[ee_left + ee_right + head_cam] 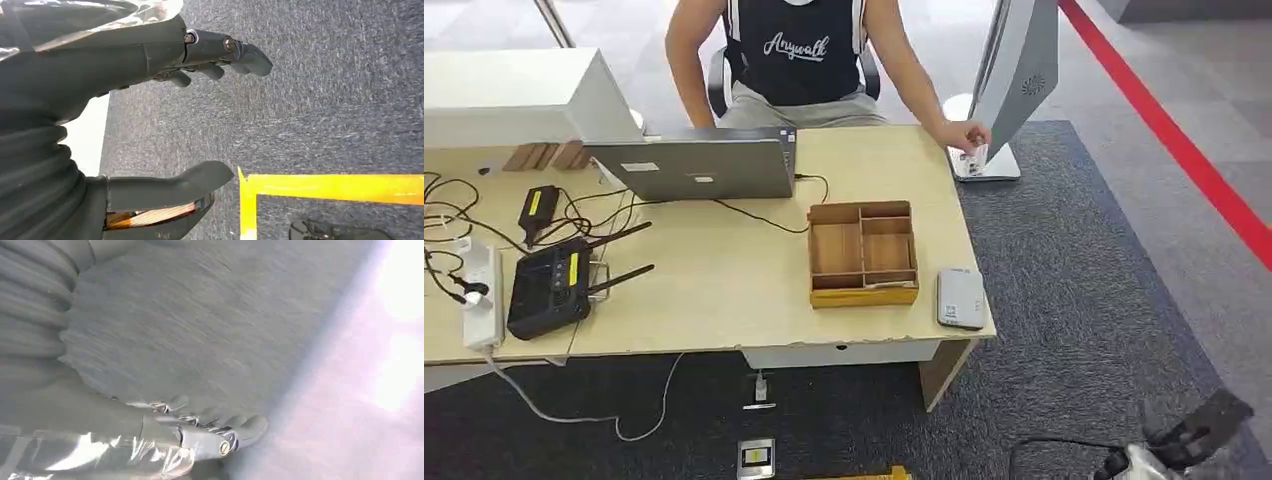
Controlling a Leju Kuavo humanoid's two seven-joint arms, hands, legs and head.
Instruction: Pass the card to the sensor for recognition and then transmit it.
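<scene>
**Basically: both hands empty, card not firmly located**

I had the left hand (125, 60) hanging over the dark grey carpet (325, 90), thumb and fingers spread, nothing between them. The right hand (165, 432) was low beside the desk, fingers loosely out, also holding nothing.

I couldn't pin down the card. A thin pale strip in the front slot of the divided wooden tray (863, 293) may have been it, but it was too small to tell. The flat grey rounded sensor pad (961, 298) lay just beside the tray at the corner of the light wooden desk (724, 290). A seated person's hand (965, 134) rested at the desk's far corner.

I judged a card would be light, thin, stiff and slick. Lying flat it would be hard to lift, so I'd pinch it by a raised edge.
</scene>
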